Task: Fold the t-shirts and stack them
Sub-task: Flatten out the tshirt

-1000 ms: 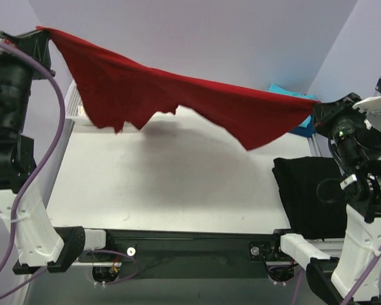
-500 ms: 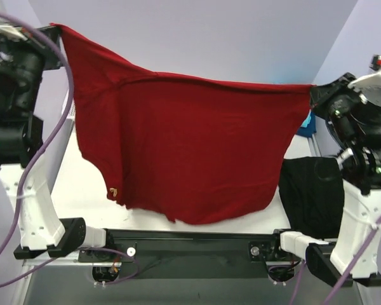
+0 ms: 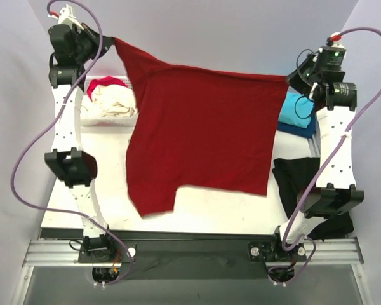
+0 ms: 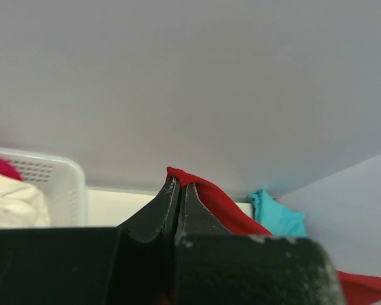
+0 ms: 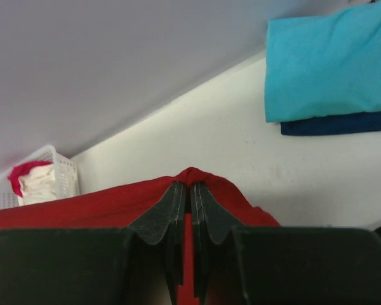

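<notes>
A dark red t-shirt (image 3: 203, 140) hangs spread out above the table, stretched between my two raised grippers. My left gripper (image 3: 109, 42) is shut on its top left corner, and the red cloth (image 4: 209, 197) pokes out past the tips of the left gripper (image 4: 179, 183). My right gripper (image 3: 291, 77) is shut on the top right corner, with red cloth (image 5: 82, 206) bunched around the right gripper (image 5: 190, 185). The lower hem and one sleeve dangle over the table's middle. A folded turquoise t-shirt (image 3: 297, 109) (image 5: 330, 70) lies on a folded navy one (image 3: 303, 131) (image 5: 336, 124) at the far right.
A white lattice basket (image 3: 108, 119) (image 4: 60, 184) at the far left holds a cream t-shirt (image 3: 114, 100) and a pink-red one (image 3: 106, 82). A dark, almost black cloth (image 3: 298, 184) lies folded at the near right, beside the right arm's base. Grey walls enclose the table.
Both arms have reached out toward the far side of the table. The red shirt went from a draped bunch to a flat sheet and now hangs farther back over the table.
</notes>
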Robot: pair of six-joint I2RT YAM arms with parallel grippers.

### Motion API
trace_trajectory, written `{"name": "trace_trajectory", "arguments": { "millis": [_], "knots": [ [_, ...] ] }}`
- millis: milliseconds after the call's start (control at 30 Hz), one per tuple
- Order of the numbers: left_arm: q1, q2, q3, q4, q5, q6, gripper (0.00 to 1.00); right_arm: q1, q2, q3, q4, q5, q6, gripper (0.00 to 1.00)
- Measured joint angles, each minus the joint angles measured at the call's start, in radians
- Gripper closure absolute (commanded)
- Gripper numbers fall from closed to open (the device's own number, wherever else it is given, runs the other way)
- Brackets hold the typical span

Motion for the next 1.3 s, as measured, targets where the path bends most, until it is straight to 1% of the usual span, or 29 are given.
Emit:
{"name": "trace_trajectory", "arguments": {
  "millis": [67,133,267,367,433,500,600,667,733,800,867,933,1000,1033,1100,1133,1300],
  "knots": [
    [0.013,0.122,0.126,0.018,0.048,-0.082,1.0,-0.029,0.027,0.049,0.001,-0.03,0.022,1.0],
    [0.021,0.179,0.176,0.063,0.09,-0.16,1.0,-0.051,0.035,0.095,0.0,-0.056,0.039,1.0],
    [0.031,0.163,0.171,0.183,0.166,-0.267,1.0,-0.081,0.009,0.148,0.023,-0.093,0.049,1.0],
    [0.034,0.053,0.076,0.238,0.212,-0.254,1.0,-0.094,-0.071,0.095,0.052,-0.11,0.038,1.0],
    [0.036,-0.068,-0.029,0.244,0.223,-0.207,1.0,-0.096,-0.156,0.011,0.071,-0.116,0.027,1.0],
    [0.039,-0.23,-0.158,0.239,0.223,-0.134,1.0,-0.097,-0.28,-0.143,0.106,-0.123,0.013,1.0],
    [0.04,-0.442,-0.299,0.196,0.223,-0.021,1.0,-0.1,-0.452,-0.384,0.139,-0.129,0.01,1.0],
    [0.024,-0.592,-0.454,0.189,0.214,0.049,1.0,-0.1,-0.558,-0.579,0.165,-0.145,0.014,1.0],
    [-0.001,-0.74,-0.679,0.185,0.189,0.115,1.0,-0.1,-0.629,-0.763,0.166,-0.172,0.026,1.0],
    [-0.039,-0.857,-0.905,0.152,0.157,0.165,1.0,-0.091,-0.642,-0.938,0.167,-0.199,0.044,1.0],
    [-0.075,-0.914,-1.159,0.111,0.101,0.192,1.0,-0.072,-0.609,-1.097,0.148,-0.221,0.066,1.0],
    [-0.096,-0.915,-1.372,0.014,0.046,0.196,1.0,-0.035,-0.532,-1.21,0.12,-0.237,0.084,1.0],
    [-0.116,-0.882,-1.565,-0.117,-0.024,0.189,1.0,0.015,-0.452,-1.269,0.066,-0.248,0.101,1.0],
    [-0.122,-0.882,-1.624,-0.197,-0.055,0.186,1.0,0.036,-0.428,-1.274,0.04,-0.247,0.108,1.0],
    [-0.139,-0.909,-1.66,-0.343,-0.126,0.175,1.0,0.07,-0.403,-1.273,0.008,-0.243,0.117,1.0],
    [-0.146,-0.933,-1.66,-0.372,-0.154,0.168,1.0,0.082,-0.399,-1.271,-0.005,-0.24,0.121,1.0],
    [-0.159,-1.043,-1.628,-0.393,-0.248,0.13,1.0,0.091,-0.394,-1.263,-0.066,-0.195,0.142,1.0]
  ]
}}
